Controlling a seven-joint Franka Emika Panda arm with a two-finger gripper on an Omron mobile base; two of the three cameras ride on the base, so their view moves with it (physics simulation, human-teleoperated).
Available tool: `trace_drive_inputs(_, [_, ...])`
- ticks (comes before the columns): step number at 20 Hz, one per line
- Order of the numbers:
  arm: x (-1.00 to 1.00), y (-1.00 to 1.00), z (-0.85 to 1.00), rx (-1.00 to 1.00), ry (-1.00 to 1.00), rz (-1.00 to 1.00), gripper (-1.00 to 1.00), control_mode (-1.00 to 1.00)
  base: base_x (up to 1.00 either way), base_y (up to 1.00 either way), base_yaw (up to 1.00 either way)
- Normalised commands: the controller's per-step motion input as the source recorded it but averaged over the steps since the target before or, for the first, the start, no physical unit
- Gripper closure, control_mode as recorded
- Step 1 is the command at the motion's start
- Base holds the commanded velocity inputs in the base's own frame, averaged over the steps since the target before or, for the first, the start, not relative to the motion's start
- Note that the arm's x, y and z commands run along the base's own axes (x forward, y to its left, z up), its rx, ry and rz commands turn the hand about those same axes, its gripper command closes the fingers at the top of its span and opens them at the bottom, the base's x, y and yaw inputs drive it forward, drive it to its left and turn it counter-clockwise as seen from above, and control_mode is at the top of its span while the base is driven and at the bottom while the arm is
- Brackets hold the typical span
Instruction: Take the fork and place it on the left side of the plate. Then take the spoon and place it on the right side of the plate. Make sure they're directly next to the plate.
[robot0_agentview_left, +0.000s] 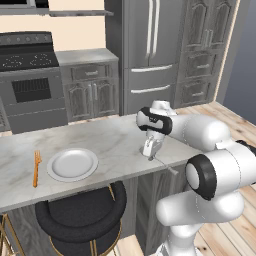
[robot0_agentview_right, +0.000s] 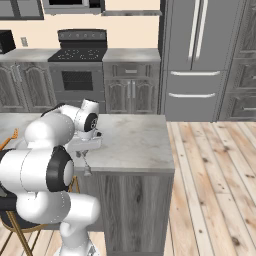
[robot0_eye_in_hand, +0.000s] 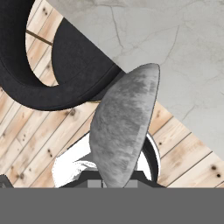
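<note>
The orange fork (robot0_agentview_left: 36, 168) lies on the marble counter (robot0_agentview_left: 115, 140), close against the left side of the round white plate (robot0_agentview_left: 72, 164). My gripper (robot0_agentview_left: 151, 153) hangs low over the counter's front right part, well to the right of the plate, and is shut on the grey spoon (robot0_agentview_left: 169, 167). The spoon slants down past the counter's front edge. From the other side, the gripper (robot0_agentview_right: 84, 150) points down with the spoon (robot0_agentview_right: 86, 166) below it. In the hand view the spoon's bowl (robot0_eye_in_hand: 124, 122) looms large, over counter edge and floor.
A black round stool (robot0_agentview_left: 80, 210) stands under the counter's front edge, also seen as a stool (robot0_eye_in_hand: 39, 65) from the hand. A stove (robot0_agentview_left: 30, 80), cabinets and a fridge (robot0_agentview_left: 150, 50) line the far wall. Wooden floor (robot0_agentview_right: 210, 175) lies right of the counter.
</note>
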Motion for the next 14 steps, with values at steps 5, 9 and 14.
trace_drive_inputs(5, [0.0,0.0,0.0,0.0,0.0,0.0,1.0,-1.0,0.0,0.0,0.0])
trace_drive_inputs(9, [0.0,0.0,0.0,0.0,0.0,0.0,1.0,-1.0,0.0,0.0,0.0])
trace_drive_inputs(14, [-0.04,0.0,0.0,0.0,0.0,0.0,1.0,-1.0,0.0,0.0,0.0])
